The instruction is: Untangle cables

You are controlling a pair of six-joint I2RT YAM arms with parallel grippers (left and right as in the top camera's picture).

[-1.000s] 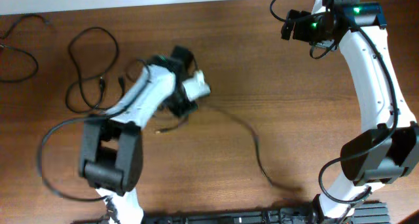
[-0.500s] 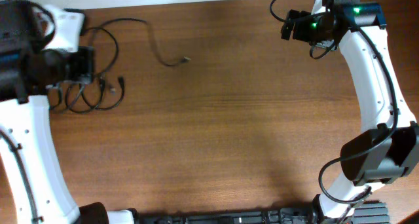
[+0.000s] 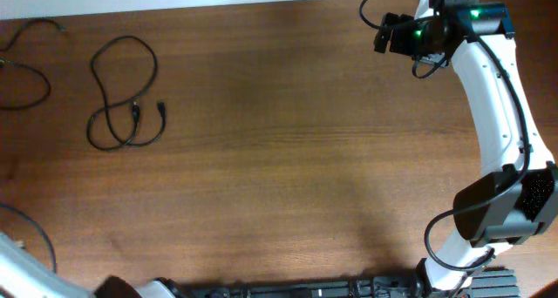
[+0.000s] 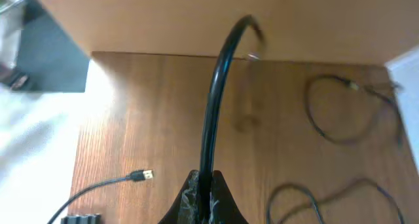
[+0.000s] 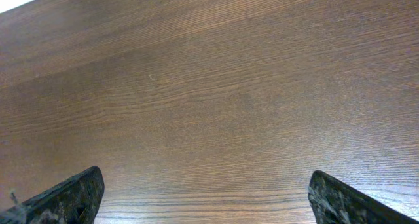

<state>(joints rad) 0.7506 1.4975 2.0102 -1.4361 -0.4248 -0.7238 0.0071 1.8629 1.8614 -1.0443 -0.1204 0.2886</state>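
Cables (image 3: 108, 109) lay looped at the overhead frame's upper left, likely light, limp, slippery; best pinched near a plug (image 3: 163, 110). Left gripper (image 4: 204, 199) clamped 1 cord (image 4: 213, 106); right gripper (image 5: 203, 201) gaped wide.

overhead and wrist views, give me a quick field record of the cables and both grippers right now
left gripper: shut on held cable
held cable: black, arcs up and away from the fingers
right gripper: open, nothing between the fingers, bare table below
looped cable: lies on the table's left part, crossing itself, free of both grippers
edge cable: far left, partly cut off by the frame
overhead view: left gripper not visible
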